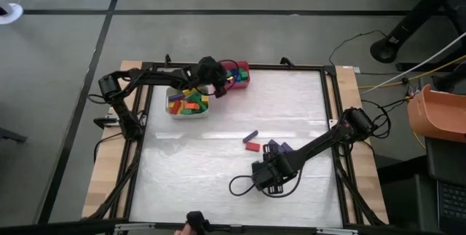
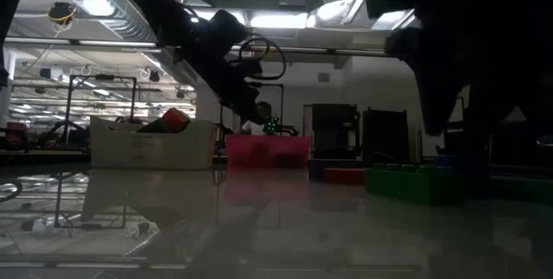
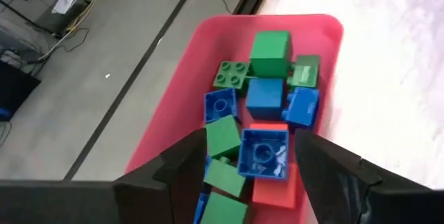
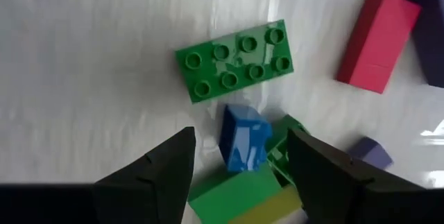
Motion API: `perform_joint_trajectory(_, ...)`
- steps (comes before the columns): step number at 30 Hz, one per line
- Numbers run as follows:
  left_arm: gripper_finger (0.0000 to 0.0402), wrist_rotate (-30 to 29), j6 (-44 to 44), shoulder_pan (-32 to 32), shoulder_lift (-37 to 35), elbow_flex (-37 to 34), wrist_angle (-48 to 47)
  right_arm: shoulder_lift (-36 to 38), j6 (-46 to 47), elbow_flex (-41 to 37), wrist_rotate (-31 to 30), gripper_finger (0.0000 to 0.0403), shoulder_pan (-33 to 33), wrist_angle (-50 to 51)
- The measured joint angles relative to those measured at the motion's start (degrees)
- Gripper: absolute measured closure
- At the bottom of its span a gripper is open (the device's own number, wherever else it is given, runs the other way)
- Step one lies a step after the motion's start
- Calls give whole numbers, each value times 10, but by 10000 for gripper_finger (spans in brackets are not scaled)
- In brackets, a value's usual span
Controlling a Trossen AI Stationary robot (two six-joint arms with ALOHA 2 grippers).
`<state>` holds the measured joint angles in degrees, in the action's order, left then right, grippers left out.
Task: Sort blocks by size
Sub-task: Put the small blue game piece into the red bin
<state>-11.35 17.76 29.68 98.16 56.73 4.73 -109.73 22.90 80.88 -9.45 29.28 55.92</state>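
We read no writing on the blocks [image 3: 263, 153] (short ones fill the red bin [image 3: 182, 68]); the left tool [image 3: 250, 172] hangs open above, the right tool [image 4: 239, 165] open over loose blocks on the surface [image 4: 90, 64].

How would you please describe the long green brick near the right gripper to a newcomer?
Below the open right gripper, on the white table, sits a small brick cluster. The long green studded plastic brick lies flat just beyond it, the only one showing two rows of four studs.
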Motion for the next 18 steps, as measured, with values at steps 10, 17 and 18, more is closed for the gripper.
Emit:
perform_joint_trajectory(10,197,0,23,-26,0,0,2,0,27,-51,-5,176,0,-41)
perform_joint_trajectory(17,197,0,49,-43,0,0,2,0,28,-68,-5,223,0,-68)
perform_joint_trajectory(18,197,0,49,-46,0,0,2,0,28,-68,-5,237,0,-69)
